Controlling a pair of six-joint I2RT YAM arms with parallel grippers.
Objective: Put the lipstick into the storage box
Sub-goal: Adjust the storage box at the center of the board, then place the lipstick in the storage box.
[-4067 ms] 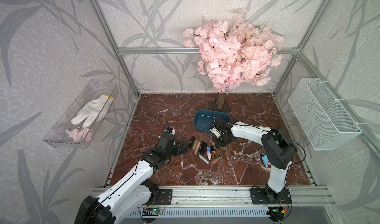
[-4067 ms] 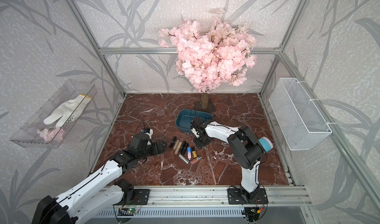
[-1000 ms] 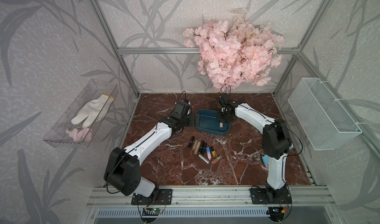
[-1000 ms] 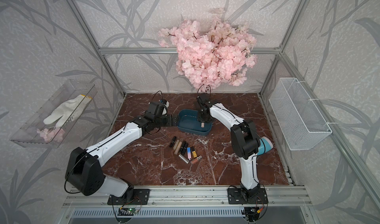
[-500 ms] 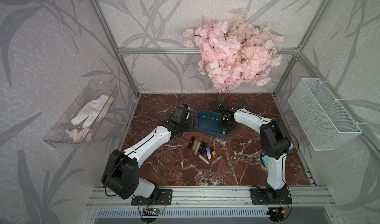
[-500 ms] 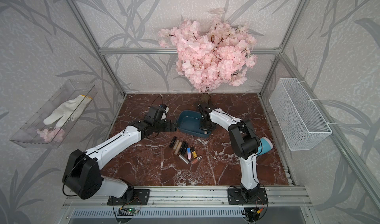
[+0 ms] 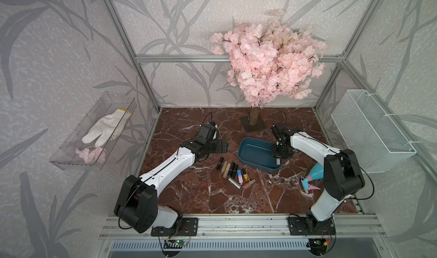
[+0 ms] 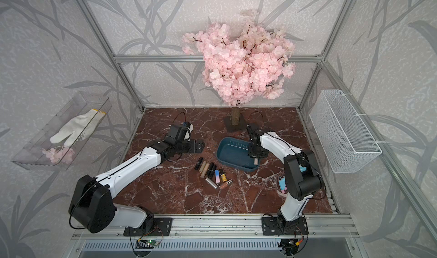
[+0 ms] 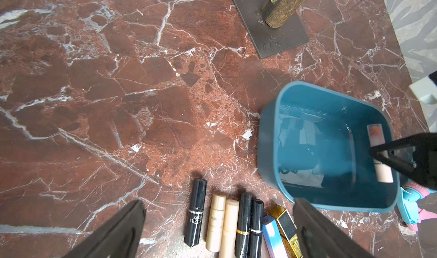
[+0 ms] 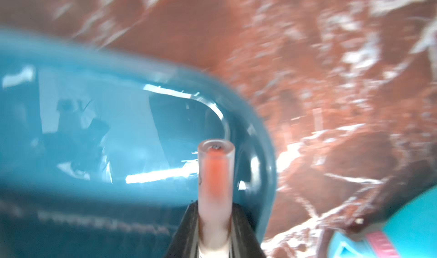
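Note:
The teal storage box (image 7: 254,150) (image 8: 233,154) stands on the marble, right of centre. My right gripper (image 7: 280,156) (image 8: 256,155) (image 10: 214,204) is shut on a pale lipstick (image 7: 279,161) (image 8: 255,161) (image 10: 215,171) with an orange-red core. It holds the lipstick inside the box (image 10: 118,126), close to the right-hand wall. In the left wrist view the lipstick (image 9: 375,135) lies along that wall of the box (image 9: 319,150); whether it touches the floor I cannot tell. My left gripper (image 7: 223,146) (image 8: 198,146) (image 9: 218,201) is open and holds nothing, left of the box.
A row of several lipsticks (image 7: 233,171) (image 9: 236,221) lies in front of the box. The blossom tree's base plate (image 7: 253,124) stands behind it. A teal spray bottle (image 7: 314,176) lies by the right arm. A wire basket (image 7: 369,131) and a clear bin (image 7: 94,136) hang on the walls.
My right gripper has carried the lipstick to the right. The box has slid the same way. My left gripper stayed open and moved back.

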